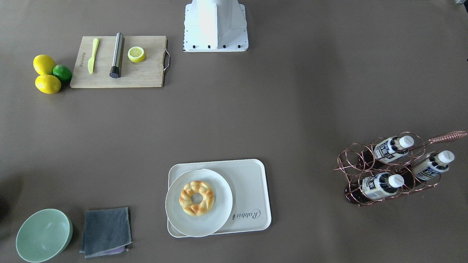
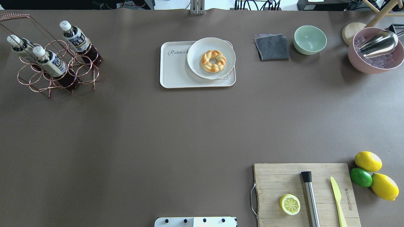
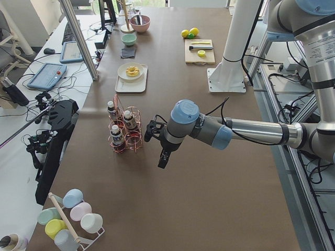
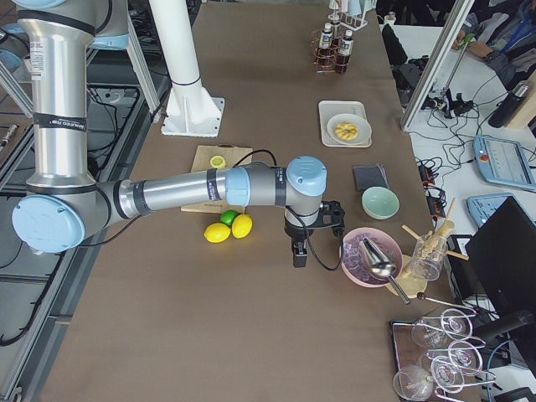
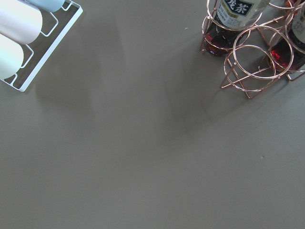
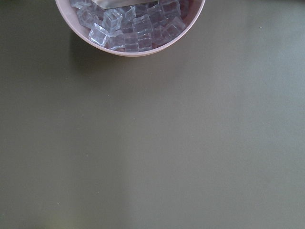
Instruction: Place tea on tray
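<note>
Three tea bottles [image 1: 391,148] [image 2: 50,61] stand in a copper wire rack [image 1: 351,157] at the table's left end. They also show in the exterior left view [image 3: 127,119] and, in part, in the left wrist view [image 5: 233,12]. The cream tray [image 1: 248,182] [image 2: 173,69] lies at the far middle and carries a round white plate [image 1: 215,215] with a ring-shaped pastry [image 1: 196,197]. My left gripper [image 3: 163,157] hovers beside the rack, apart from it. My right gripper [image 4: 297,255] hovers near the pink bowl. I cannot tell whether either is open or shut.
A wooden cutting board [image 2: 277,179] holds a half lemon, a steel muddler and a yellow knife, with two lemons and a lime [image 2: 361,177] beside it. A green bowl [image 2: 310,39], a grey cloth [image 2: 272,47] and a pink bowl of ice [image 2: 375,60] with a scoop stand at far right.
</note>
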Controlling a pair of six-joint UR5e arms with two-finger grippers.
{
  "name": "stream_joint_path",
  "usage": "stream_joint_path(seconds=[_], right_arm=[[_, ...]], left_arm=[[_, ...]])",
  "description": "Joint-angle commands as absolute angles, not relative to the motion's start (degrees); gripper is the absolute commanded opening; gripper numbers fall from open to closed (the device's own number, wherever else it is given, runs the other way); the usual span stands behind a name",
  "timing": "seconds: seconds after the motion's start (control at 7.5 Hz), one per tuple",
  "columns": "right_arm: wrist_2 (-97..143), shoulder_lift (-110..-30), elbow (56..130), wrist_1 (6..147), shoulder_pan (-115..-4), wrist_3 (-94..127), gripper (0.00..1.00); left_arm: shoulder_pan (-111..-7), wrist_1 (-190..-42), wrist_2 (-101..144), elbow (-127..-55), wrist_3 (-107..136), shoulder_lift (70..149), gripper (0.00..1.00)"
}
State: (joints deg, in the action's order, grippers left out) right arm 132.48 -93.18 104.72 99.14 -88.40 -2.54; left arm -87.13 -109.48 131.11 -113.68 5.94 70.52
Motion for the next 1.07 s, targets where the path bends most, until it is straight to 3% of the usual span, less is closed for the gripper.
stream_joint_path(seconds=[0.0,0.93], right_arm=[[132.89,-94.30,105.46,99.14,-88.68,-2.55,1.00],[132.89,-95.45,105.21,99.23,-88.86,-2.46,1.00]], left_arm=[[-87.01,-111.08,130.35,-113.82,6.15,70.58,0.97],[-83.94,-112.76,130.52,-111.71,6.93,70.93,0.97]])
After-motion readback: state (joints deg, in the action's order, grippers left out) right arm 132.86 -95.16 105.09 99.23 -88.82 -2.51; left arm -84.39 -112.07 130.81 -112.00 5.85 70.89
